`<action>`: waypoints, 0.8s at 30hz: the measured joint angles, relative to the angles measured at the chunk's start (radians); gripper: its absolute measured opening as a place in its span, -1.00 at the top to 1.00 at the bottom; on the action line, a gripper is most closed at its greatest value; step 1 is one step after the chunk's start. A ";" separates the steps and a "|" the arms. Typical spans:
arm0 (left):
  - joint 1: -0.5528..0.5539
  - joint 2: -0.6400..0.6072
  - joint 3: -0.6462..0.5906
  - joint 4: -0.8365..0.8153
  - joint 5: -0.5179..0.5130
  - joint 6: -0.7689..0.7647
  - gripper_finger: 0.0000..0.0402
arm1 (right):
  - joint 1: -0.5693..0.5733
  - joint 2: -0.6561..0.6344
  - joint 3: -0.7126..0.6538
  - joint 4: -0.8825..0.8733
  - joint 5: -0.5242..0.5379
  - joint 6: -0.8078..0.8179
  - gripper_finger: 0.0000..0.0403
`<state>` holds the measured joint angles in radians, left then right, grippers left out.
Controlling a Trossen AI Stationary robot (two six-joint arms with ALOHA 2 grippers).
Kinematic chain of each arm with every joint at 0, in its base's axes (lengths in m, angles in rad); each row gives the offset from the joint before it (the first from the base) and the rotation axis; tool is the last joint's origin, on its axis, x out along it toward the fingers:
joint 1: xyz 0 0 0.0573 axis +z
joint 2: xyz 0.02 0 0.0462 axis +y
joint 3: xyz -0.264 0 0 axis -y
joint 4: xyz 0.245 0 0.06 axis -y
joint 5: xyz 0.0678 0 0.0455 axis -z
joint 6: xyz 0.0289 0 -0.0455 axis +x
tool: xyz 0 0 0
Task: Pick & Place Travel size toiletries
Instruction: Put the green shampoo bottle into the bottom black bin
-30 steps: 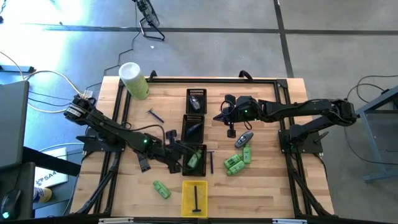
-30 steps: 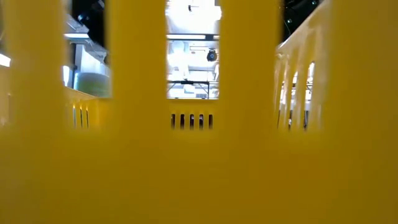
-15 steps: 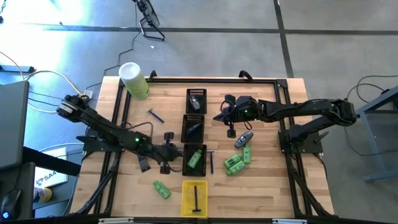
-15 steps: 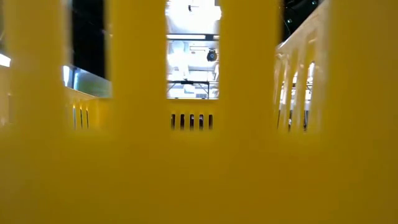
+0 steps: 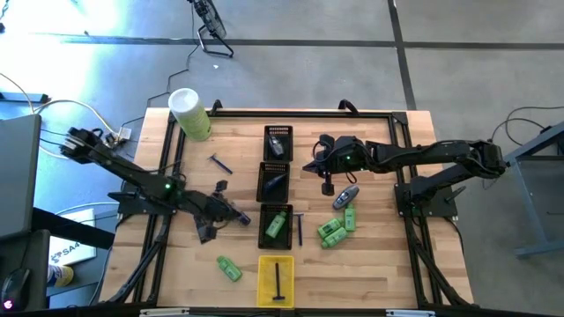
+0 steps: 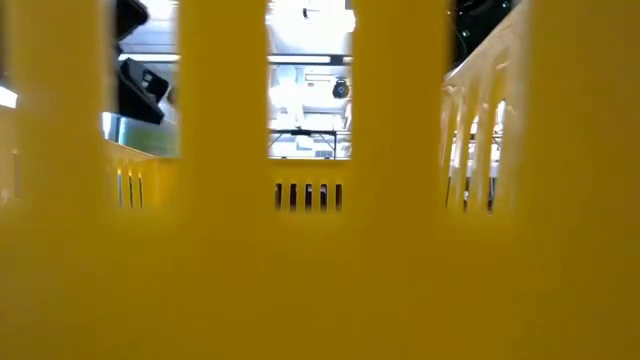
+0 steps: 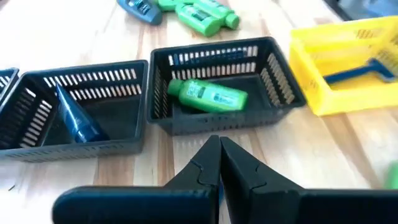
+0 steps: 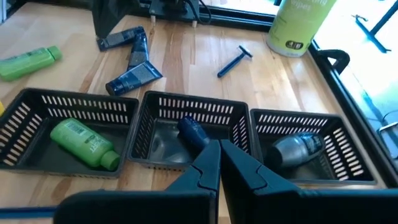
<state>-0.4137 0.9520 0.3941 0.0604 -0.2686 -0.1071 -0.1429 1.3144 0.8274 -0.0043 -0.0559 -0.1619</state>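
Note:
Three black trays stand in a column mid-table. The near one (image 5: 276,225) holds a green bottle (image 7: 208,94), the middle one (image 5: 273,181) a dark blue tube (image 8: 193,134), and the far one (image 5: 278,142) a grey oval piece (image 8: 298,148). My left gripper (image 5: 240,217) is shut and empty, just left of the near tray. My right gripper (image 5: 322,164) is shut and empty, hovering right of the middle tray. Loose on the table lie a green bottle (image 5: 228,269), three green bottles (image 5: 333,229), a grey-blue oval (image 5: 345,195), dark tubes (image 8: 134,78) and a blue razor (image 5: 219,163).
A yellow tray (image 5: 276,280) with a dark razor lies at the near edge, and its wall fills the low view. A big pale-green cylinder (image 5: 189,113) stands at the far left corner. A thin blue stick (image 5: 300,229) lies right of the near black tray.
My left gripper has drawn back from over the near black tray toward the table's left edge, sinking a little and staying shut. The green bottle has stayed in that tray. My right arm has kept still.

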 joint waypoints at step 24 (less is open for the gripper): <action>0.001 -0.520 -0.091 -0.269 0.155 0.156 0.97 | 0.333 0.000 -0.028 0.098 0.492 0.322 0.98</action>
<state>-0.4128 0.4324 0.3027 -0.2086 -0.1135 0.0486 0.1898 1.3144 0.7990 0.0937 0.4357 0.1605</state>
